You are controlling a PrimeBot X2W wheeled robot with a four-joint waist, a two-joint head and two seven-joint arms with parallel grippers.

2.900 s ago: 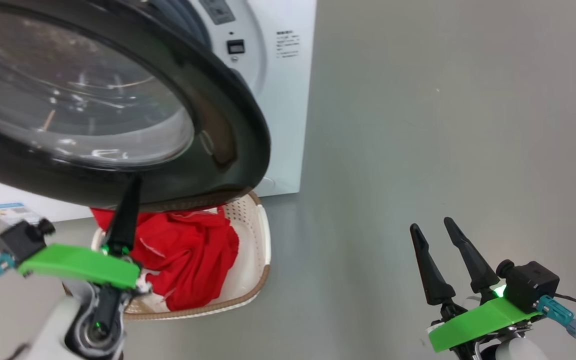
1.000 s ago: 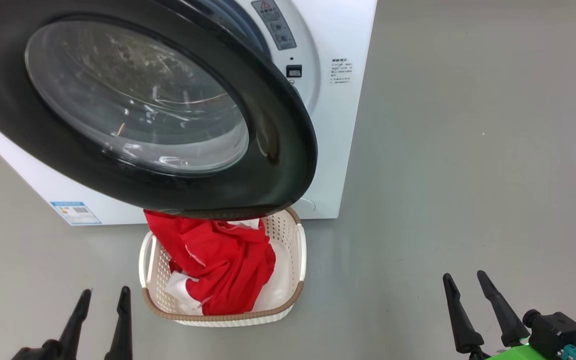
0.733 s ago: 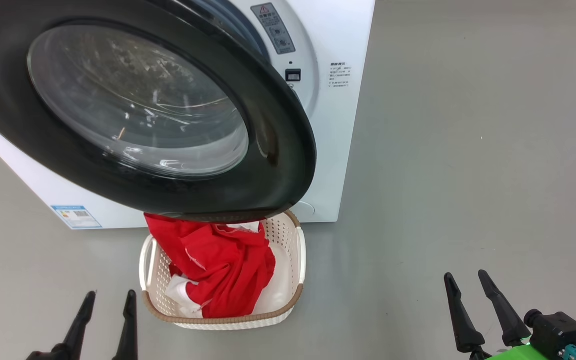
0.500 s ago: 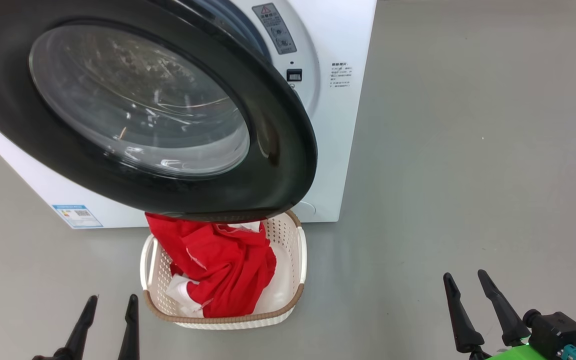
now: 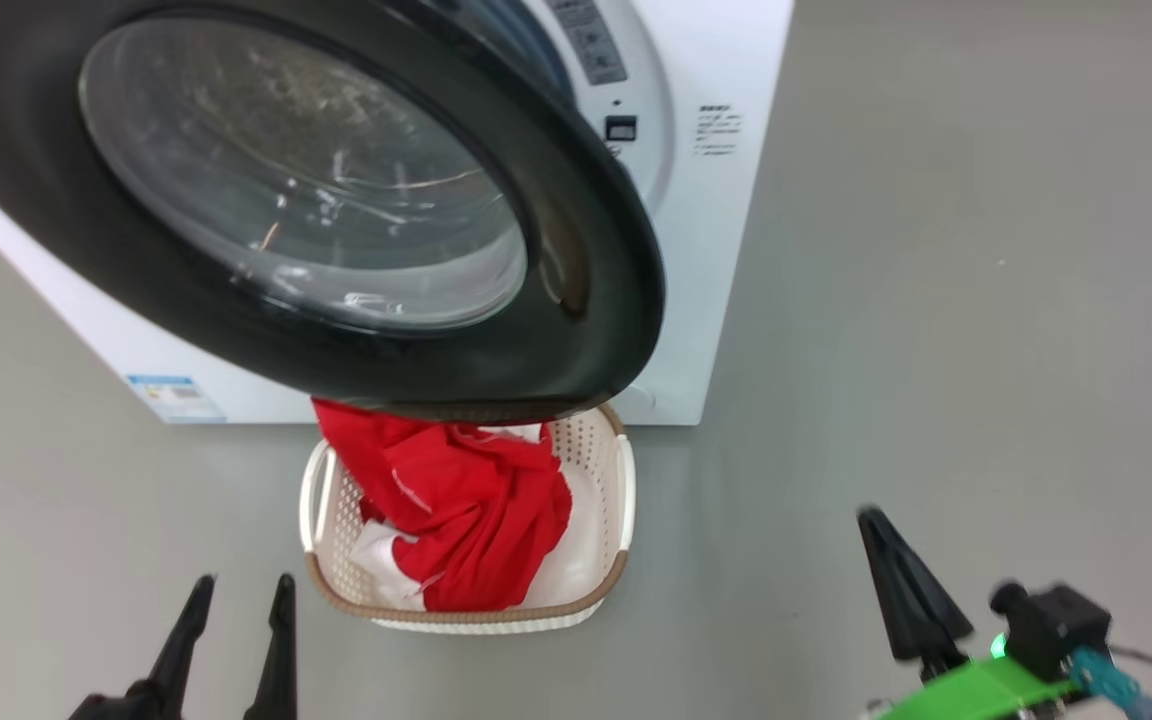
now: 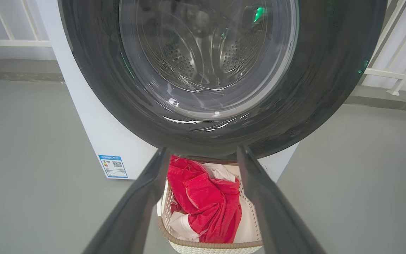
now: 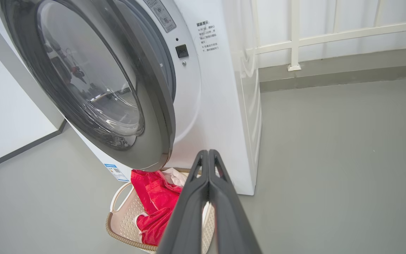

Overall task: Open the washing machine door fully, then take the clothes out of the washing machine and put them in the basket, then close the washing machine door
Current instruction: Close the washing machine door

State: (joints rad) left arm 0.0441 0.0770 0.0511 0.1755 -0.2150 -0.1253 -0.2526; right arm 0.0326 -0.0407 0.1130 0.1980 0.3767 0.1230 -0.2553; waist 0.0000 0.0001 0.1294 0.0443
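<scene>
The left gripper [image 5: 244, 584], low & near, has its 2 dark fingers spread apart, nothing in them. The right gripper [image 5: 878, 524] has its fingers pressed together, also empty. Just ahead of the left gripper, a bit to its right, sits the small cream plastic brown-rimmed basket [image 5: 466, 613], w/ the soft red-and-white clothes [image 5: 481, 495] inside. Above & past it hangs the big round black-rimmed glass door [image 5: 591, 300], open. So it's prob. the last step: shutting it. Next, a gripper must reach the door's front & push it back to the big white boxy washing machine [image 5: 721, 250]. Smooth grey floor [image 5: 936, 350] all round; white railing [image 7: 347, 35] far behind.
</scene>
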